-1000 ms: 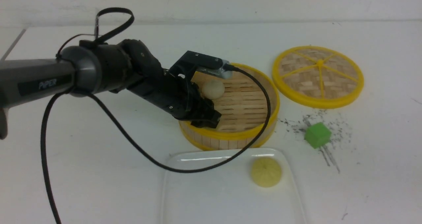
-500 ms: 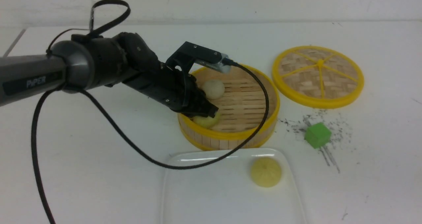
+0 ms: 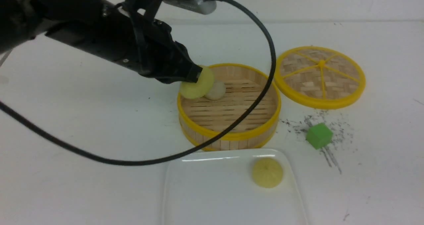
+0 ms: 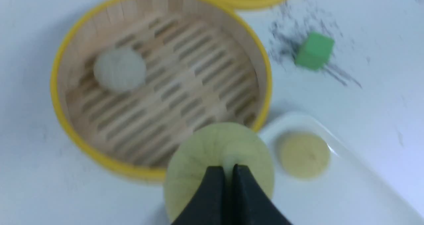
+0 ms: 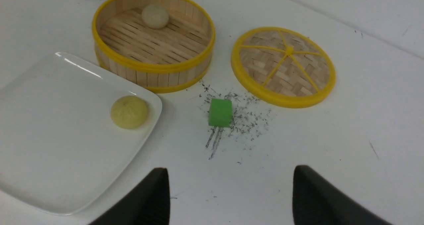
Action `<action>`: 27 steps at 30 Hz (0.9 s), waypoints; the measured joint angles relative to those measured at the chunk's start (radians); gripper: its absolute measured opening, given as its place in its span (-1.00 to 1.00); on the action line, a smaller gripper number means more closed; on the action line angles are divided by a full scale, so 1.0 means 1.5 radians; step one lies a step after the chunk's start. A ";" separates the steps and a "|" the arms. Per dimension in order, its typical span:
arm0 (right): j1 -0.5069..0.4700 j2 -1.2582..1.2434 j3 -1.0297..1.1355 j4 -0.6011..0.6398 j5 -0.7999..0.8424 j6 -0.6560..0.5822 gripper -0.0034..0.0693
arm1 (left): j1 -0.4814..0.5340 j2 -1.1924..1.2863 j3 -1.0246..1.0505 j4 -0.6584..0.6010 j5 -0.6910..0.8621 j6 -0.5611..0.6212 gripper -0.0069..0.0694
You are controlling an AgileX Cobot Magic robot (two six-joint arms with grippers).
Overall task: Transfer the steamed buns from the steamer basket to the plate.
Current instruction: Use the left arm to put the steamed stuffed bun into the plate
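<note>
My left gripper (image 3: pixel 195 75) is shut on a pale yellow steamed bun (image 3: pixel 197 84), pinching it at its pleated top and holding it in the air above the left rim of the steamer basket (image 3: pixel 232 136). In the left wrist view the held bun (image 4: pixel 212 148) hangs under the closed fingertips (image 4: pixel 214 177). An off-white bun (image 3: pixel 217 89) lies on the basket's slats at the back left. Another pale yellow bun (image 3: pixel 267 172) sits on the white plate (image 3: pixel 205 192), near its right edge. My right gripper (image 5: pixel 228 177) is open above the bare table, outside the front view.
The flat woven lid (image 3: pixel 319 76) with yellow spokes lies right of the basket. A green cube (image 3: pixel 318 135) sits among dark scuff marks in front of the lid. The left arm's black cable (image 3: pixel 261 85) loops across the basket's front.
My left gripper shut on the pale yellow bun at the basket's front left and lifted it up out of the basket, the arm rising and swinging left. The right gripper is not in the earlier frames.
</note>
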 joint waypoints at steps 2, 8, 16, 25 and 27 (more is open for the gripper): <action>0.000 0.000 0.000 0.000 0.000 0.000 0.44 | 0.000 -0.027 0.002 0.028 0.045 -0.038 -0.77; 0.000 0.000 0.000 0.000 0.000 0.000 0.44 | -0.002 -0.059 0.004 0.053 0.144 -0.107 -0.77; 0.000 0.000 0.000 0.000 0.000 0.000 0.43 | -0.065 -0.008 0.153 0.061 0.044 -0.115 -0.77; 0.000 0.000 0.000 0.000 0.001 0.000 0.43 | -0.072 0.120 0.227 0.068 -0.120 -0.066 -0.77; 0.000 0.000 0.000 0.000 0.002 0.000 0.43 | -0.072 0.124 0.227 0.062 -0.138 -0.059 -0.77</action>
